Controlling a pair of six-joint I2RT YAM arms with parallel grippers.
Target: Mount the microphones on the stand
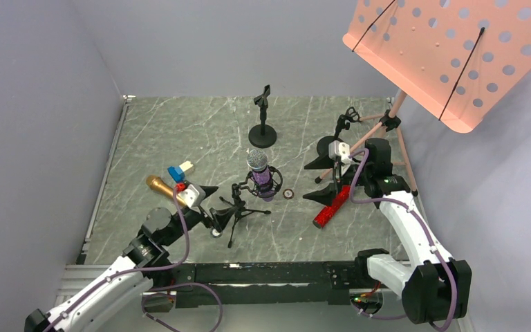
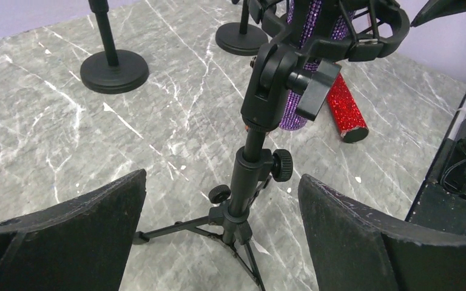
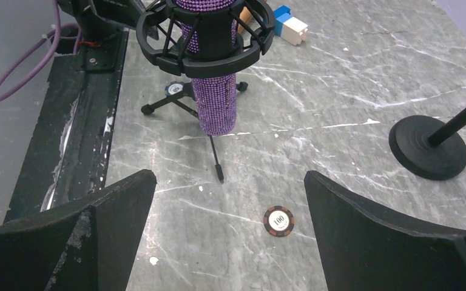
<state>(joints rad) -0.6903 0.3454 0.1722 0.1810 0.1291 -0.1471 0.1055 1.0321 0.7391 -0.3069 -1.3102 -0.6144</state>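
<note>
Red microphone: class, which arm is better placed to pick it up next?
Right. The right gripper, open, sits just beside the red microphone; the left gripper is beyond the tripod, nearer the gold microphone.

place: robot lab cell | signs: grey walls enclose marble-look counter; left arm and right arm bolted at near edge

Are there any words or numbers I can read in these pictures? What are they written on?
"100": on the round brown chip lying flat on the table.
A second round disc by the tripod stand's feet: its print is too small to read.
The purple microphone shows no writing, and nothing else in any view can be read.
</note>
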